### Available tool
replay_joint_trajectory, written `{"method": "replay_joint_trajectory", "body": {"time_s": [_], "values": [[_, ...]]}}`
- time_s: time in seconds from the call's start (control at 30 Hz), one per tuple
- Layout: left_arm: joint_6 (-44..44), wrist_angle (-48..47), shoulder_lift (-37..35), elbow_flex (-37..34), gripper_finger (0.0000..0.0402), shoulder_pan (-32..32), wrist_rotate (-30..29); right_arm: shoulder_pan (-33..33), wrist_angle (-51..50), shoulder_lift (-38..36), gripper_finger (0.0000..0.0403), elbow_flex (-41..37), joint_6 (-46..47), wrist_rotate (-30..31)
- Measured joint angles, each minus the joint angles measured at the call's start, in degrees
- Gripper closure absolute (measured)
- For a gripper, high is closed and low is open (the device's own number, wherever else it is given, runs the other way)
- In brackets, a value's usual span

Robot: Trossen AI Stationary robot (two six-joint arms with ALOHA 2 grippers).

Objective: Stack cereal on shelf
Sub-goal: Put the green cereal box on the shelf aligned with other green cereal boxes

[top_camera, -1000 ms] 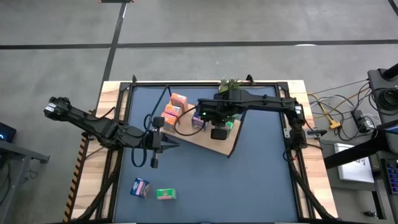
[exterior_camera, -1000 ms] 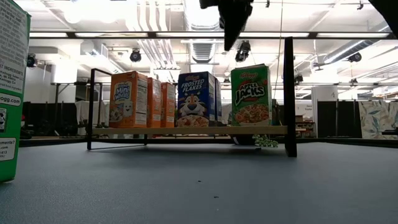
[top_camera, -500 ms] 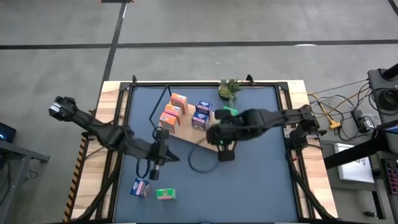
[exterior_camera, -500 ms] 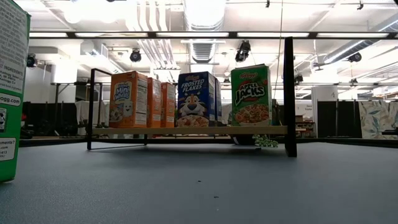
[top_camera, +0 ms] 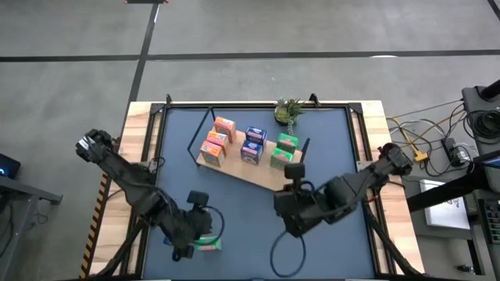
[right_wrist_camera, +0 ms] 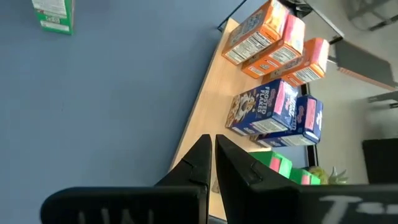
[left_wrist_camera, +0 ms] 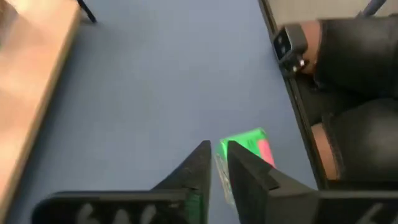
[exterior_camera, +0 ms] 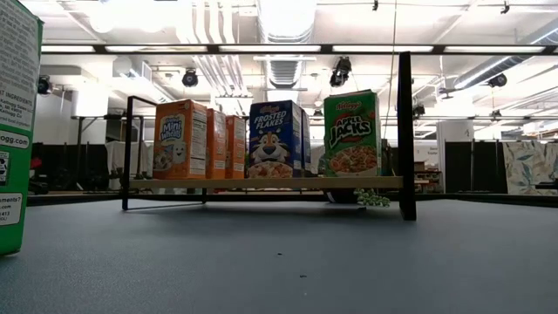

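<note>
Seen from above, a dark blue tabletop (top_camera: 328, 140) carried a light-wood shelf (top_camera: 258, 173) lying at an angle near the far side. On the shelf stood three orange-red cereal boxes (top_camera: 218, 139), two blue-purple cereal boxes (top_camera: 253, 145) and two green cereal boxes (top_camera: 284, 152), grouped by colour in short rows. A small green plant (top_camera: 288, 110) sat just beyond the shelf.

The left pincer (top_camera: 190, 242) was over the near left part of the tabletop. A loose green cereal box (top_camera: 209, 244) lay in that area, and a loose blue-purple cereal box (top_camera: 171, 236) was partly hidden under the same arm. In the left wrist view, the left pincer (left_wrist_camera: 217, 163) had its fingers (left_wrist_camera: 199, 167) only a narrow gap apart, gripping nothing, with the loose green box (left_wrist_camera: 245, 149) on the tabletop ahead of the tips; whether they touched it could not be told.

The right pincer (top_camera: 291, 218) hung over the near middle of the tabletop, the shelf's near edge right by it. In the right wrist view, the right pincer (right_wrist_camera: 210, 152) was closed and empty, its tips pointing toward the shelf edge (right_wrist_camera: 205, 109).

From tabletop height, the shelf (exterior_camera: 261, 183) showed orange, blue and green boxes standing upright between thin black legs (exterior_camera: 405, 131).
</note>
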Motion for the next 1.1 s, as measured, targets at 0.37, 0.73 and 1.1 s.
{"method": "replay_joint_trajectory", "body": {"time_s": [0.37,0.73,1.1], "values": [[-10.4,-0.3,4.2,-1.5,0.0180,-6.4,-2.9,7.0,2.0,-0.1,0.0390,-5.0,8.8,5.6],[-12.7,1.5,10.5,-2.6,0.0105,-8.6,-4.0,7.6,7.5,-0.1,0.0390,-10.1,10.0,5.6],[-14.8,1.4,11.7,-3.2,0.0152,-8.6,-4.0,7.6,8.4,-0.1,0.0390,-10.9,10.2,5.5]]}}
